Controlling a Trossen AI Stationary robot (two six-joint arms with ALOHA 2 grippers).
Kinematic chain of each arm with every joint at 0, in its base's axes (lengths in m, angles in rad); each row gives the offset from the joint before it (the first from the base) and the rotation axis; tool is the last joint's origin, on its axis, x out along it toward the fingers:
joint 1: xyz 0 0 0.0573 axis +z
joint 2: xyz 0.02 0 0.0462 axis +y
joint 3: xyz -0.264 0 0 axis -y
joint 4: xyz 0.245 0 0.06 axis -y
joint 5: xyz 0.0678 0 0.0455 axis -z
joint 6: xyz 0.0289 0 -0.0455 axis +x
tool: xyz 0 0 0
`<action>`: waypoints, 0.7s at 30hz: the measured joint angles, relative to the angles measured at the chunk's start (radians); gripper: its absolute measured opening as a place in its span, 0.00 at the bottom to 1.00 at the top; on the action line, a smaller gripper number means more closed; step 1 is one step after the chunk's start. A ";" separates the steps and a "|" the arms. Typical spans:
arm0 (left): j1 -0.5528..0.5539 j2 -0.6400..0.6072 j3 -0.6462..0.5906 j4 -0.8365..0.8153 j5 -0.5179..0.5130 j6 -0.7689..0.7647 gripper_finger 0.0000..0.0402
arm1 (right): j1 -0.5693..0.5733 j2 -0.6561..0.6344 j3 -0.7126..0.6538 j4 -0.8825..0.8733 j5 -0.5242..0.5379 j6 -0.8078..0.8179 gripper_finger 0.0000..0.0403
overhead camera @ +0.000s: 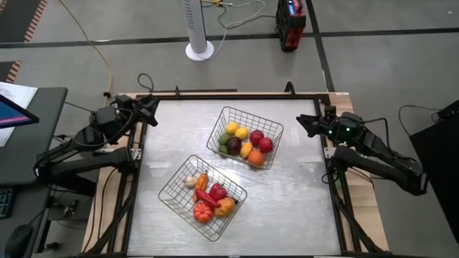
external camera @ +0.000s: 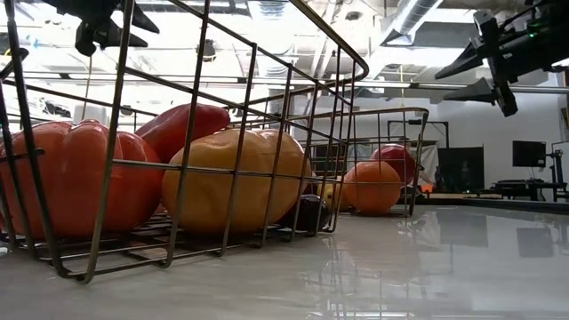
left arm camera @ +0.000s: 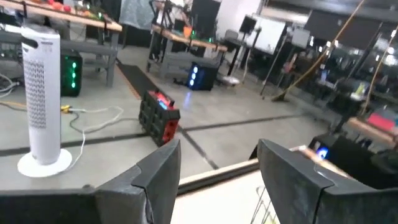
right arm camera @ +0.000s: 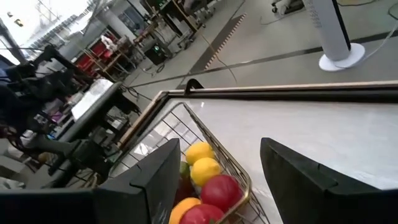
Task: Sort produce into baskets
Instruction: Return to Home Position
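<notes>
Two wire mesh baskets stand on the white table. The far basket (overhead camera: 245, 137) holds yellow, green, red, orange and dark produce (overhead camera: 247, 142). The near basket (overhead camera: 203, 197) holds red, orange and white produce (overhead camera: 209, 198); it fills the left of the low view (external camera: 178, 142). My left gripper (overhead camera: 150, 109) is open and empty above the table's far left corner. My right gripper (overhead camera: 307, 125) is open and empty at the table's right edge, raised; the far basket shows between its fingers in the right wrist view (right arm camera: 205, 180).
A white tower fan (overhead camera: 198, 29) and a red-and-black box (overhead camera: 291, 23) stand on the floor beyond the far edge. A desk with a screen (overhead camera: 14, 115) stands at the left. Bare tabletop (overhead camera: 294, 208) lies to the right of the near basket.
</notes>
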 joint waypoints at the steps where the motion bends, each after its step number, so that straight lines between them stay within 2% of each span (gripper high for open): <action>1: 0.000 0.000 0.000 -0.018 0.003 0.001 0.50 | 0.000 -0.002 0.000 -0.006 0.000 0.000 0.62; 15: 0.000 0.000 0.001 -0.296 0.003 0.018 0.50 | 0.005 -0.001 0.000 -0.017 0.000 0.000 0.62; 21: 0.000 0.000 0.001 -0.417 0.002 0.017 0.50 | 0.112 -0.043 0.001 -0.019 0.001 0.001 0.62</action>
